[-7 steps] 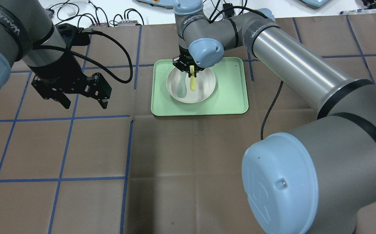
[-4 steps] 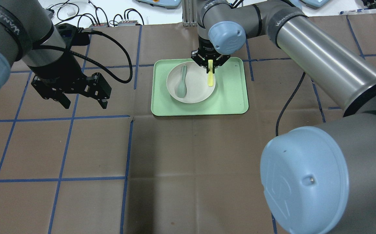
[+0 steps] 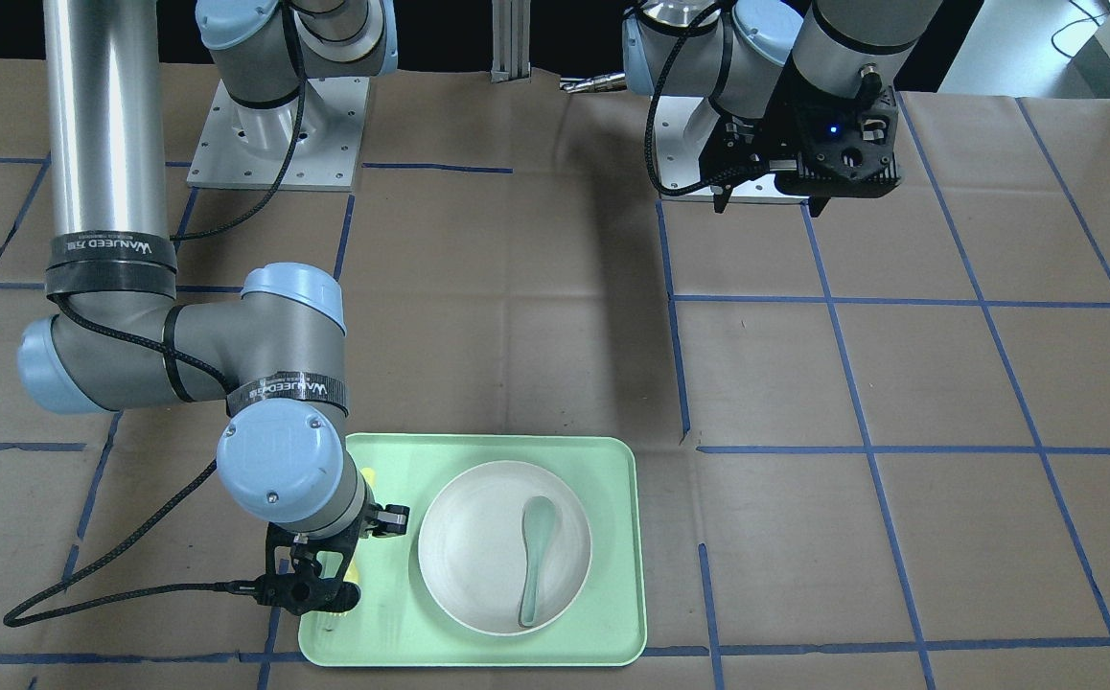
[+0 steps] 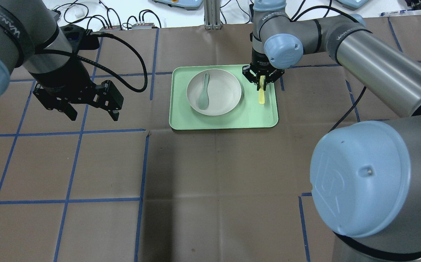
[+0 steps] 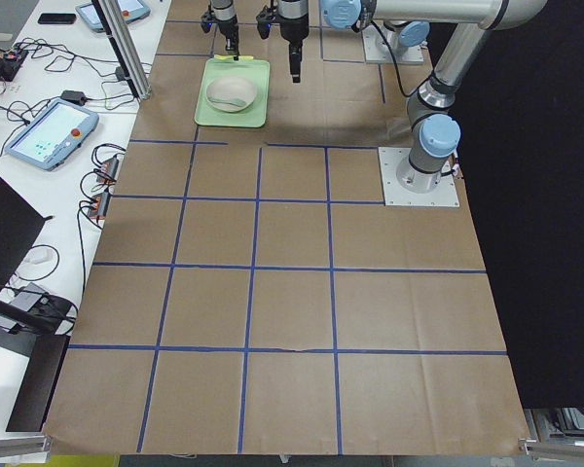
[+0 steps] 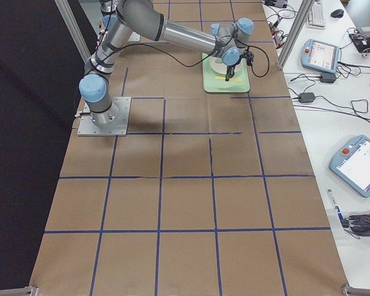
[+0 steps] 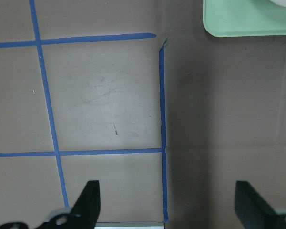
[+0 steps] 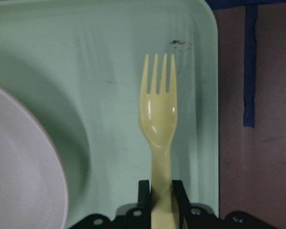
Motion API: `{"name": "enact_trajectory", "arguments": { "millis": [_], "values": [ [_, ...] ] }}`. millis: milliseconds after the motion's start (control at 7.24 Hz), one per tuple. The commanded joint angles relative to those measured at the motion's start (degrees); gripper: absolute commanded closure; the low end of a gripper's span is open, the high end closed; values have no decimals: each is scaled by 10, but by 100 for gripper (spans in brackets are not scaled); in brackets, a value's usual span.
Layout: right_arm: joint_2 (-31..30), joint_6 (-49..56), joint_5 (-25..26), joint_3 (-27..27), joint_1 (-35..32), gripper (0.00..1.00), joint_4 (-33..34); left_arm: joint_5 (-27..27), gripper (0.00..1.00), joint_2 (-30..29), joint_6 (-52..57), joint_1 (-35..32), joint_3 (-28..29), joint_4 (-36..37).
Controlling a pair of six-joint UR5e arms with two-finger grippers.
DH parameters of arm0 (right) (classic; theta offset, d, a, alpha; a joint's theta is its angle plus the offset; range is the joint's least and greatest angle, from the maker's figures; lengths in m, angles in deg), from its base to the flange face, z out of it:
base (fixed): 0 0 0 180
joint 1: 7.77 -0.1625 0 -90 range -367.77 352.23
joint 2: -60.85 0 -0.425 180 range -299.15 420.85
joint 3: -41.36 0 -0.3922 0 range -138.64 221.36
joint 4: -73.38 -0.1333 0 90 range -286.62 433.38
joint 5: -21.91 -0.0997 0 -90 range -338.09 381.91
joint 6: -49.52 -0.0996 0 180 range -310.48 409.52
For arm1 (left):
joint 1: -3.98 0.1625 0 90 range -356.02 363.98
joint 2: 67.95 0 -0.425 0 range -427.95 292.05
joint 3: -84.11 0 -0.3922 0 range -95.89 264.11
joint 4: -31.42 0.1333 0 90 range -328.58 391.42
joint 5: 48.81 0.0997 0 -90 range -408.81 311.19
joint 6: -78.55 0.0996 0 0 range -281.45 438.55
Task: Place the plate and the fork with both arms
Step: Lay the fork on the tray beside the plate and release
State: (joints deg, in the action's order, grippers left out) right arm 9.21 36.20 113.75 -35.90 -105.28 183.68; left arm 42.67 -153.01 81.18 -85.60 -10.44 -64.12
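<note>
Roughly early in the task, by my read.

- Tray [image 4: 225, 122], upper centre of the overhead view, carries all the tableware.
- Plate [image 4: 225, 91] sits left of the tray's centre, not gripped, with a spoon [image 4: 203, 95] lying in it.
- Fork [image 4: 261, 97] is off the plate and over the bare strip of tray to the plate's right. Its handle is pinched between the right fingers [image 8: 179, 195], tines pointing toward the upper frame. Cannot tell whether the tines touch the tray.
- Left fingers [image 7: 88, 200] are spread wide and hold nothing. They hang over the counter [image 4: 210, 182] at the overhead view's left, well apart from the tray.
- Judged left to do: set the fork down, then grasp and place the plate. The spoon may slide if the plate tips.

Room:
- Counter below the tray shows only brown paper and blue tape lines, so there is plenty of room there.
- The fork's strip is narrow, with the plate rim on one side and the tray's raised right edge on the other.
- The plate sits close to the tray's upper edge. More tray floor shows below it, which probably makes for easier entry.
</note>
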Motion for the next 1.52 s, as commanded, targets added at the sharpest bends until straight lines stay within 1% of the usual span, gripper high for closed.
{"name": "enact_trajectory", "arguments": {
  "millis": [0, 138, 276, 414, 553, 691, 829, 967, 1105, 1243, 1382],
  "values": [
    [22, 1, 1, -24, 0, 95, 69, 1, 0, 0, 1, 0, -1, 0],
    [19, 1, 2, -22, -1, 94, 69, 1, 0, 1, 0, 0, -1, 0],
    [19, 1, 3, -22, -2, 81, 69, 1, 0, 2, 0, 0, -2, 0],
    [13, 1, 3, -21, -2, 24, 69, 1, 0, 3, 0, 0, -1, 0],
    [8, 1, 1, -21, 0, 0, 65, 1, 0, 3, 0, 0, 1, 0],
    [-9, 1, -3, -24, 1, 0, 60, 2, 0, 3, 0, 0, 2, 0],
    [-36, 11, -4, -30, 2, 0, 40, 2, 0, 3, 0, 0, 2, 0],
    [-74, 53, -3, -32, 8, 0, 3, 2, 0, 3, 0, 0, 3, 0],
    [-124, 80, 0, -42, 13, 0, -38, 2, 0, 3, 0, -1, 2, 0],
    [-174, 106, -1, -65, 32, 0, -63, 2, 0, 3, 1, -1, 1, 0],
    [-229, 138, -4, -102, 58, 0, -86, 2, 0, 4, 1, -1, 0, 0]
  ]
}}
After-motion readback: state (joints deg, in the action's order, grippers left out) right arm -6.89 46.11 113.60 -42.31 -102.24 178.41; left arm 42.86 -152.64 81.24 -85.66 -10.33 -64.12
